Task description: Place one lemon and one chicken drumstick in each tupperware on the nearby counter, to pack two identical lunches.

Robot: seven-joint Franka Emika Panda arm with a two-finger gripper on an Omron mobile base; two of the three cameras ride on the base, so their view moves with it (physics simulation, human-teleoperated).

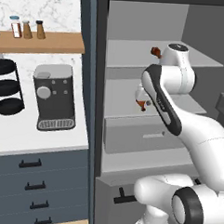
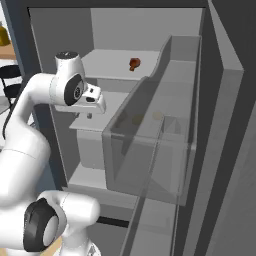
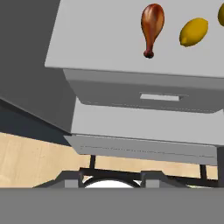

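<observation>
1. Chicken drumstick (image 3: 151, 27) beside lemon (image 3: 193, 31) on fridge shelf (image 3: 100, 48) — stored, not yet packed.
2. Gripper (image 2: 90, 114) above shelf — jaws' opening and hold: cannot tell.
3. Second drumstick (image 2: 134, 63) one shelf higher.

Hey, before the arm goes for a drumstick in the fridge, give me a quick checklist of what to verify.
1. The fridge door open: ok.
2. One chicken drumstick lying free on the shelf: ok.
3. A lemon beside it, not touching: ok.
4. The second drumstick on the upper shelf: ok.
5. The gripper empty and open enough: cannot tell.
</observation>
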